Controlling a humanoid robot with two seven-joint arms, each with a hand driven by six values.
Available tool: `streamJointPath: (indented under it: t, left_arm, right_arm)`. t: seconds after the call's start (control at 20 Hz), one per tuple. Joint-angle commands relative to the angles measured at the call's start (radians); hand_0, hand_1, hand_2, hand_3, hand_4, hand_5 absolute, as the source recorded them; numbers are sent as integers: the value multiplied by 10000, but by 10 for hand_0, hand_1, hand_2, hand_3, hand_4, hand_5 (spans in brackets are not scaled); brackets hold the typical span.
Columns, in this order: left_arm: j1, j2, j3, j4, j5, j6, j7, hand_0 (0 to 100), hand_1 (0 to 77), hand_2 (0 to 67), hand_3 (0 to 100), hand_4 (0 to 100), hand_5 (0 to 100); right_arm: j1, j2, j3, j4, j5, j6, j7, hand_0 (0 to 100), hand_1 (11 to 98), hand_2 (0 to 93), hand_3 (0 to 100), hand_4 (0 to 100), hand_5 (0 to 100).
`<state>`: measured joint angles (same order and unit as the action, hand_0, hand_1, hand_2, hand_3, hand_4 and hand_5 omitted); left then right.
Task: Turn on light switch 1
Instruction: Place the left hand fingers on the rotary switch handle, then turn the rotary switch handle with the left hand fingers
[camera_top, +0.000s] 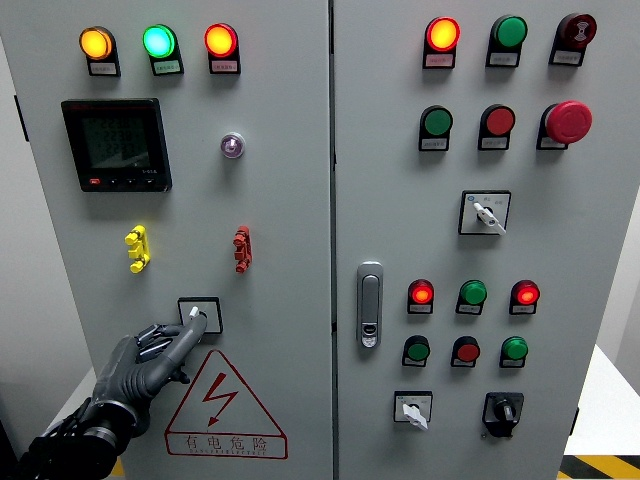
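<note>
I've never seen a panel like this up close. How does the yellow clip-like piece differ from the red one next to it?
The yellow piece is bright yellow and sits further left, under the black display; the red piece is dark red and sits below the small round key lock. The yellow one looks slightly wider. Both stand upright at about the same height, above the switch that the left hand touches.

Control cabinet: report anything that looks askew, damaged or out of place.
Nothing stands out. The control cabinet has both doors shut, with lamps, buttons and rotary switches all seated squarely. The left hand reaches up to the small rotary switch above the red warning triangle.
</note>
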<state>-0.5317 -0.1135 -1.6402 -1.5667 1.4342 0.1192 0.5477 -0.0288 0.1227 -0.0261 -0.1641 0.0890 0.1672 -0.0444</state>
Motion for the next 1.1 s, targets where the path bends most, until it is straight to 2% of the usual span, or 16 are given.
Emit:
streamJointPath:
  t: [0.0, 0.4, 0.7, 1.05]
  left_arm:
    - [-67, 0, 4, 5, 1, 5, 199, 0, 604, 550, 922, 1000, 696]
    - [-83, 0, 19, 5, 92, 127, 367, 0, 577, 558, 923, 1000, 691]
    - [-113, 0, 4, 5, 384, 127, 475, 100, 565, 563, 925, 1000, 692]
    - [-221, 0, 4, 5, 369, 112, 475, 147, 548, 566, 928, 1000, 695]
  right_arm:
    - [-4, 0, 0, 0, 0, 0, 14, 0, 226, 0, 111, 230, 147]
    - [-4, 0, 0, 0, 0, 0, -1, 0, 226, 0, 111, 230, 147]
    - [-4, 0, 0, 0, 0, 0, 15, 0, 226, 0, 110, 229, 147]
    - [-4, 0, 0, 0, 0, 0, 14, 0, 225, 0, 109, 229, 146]
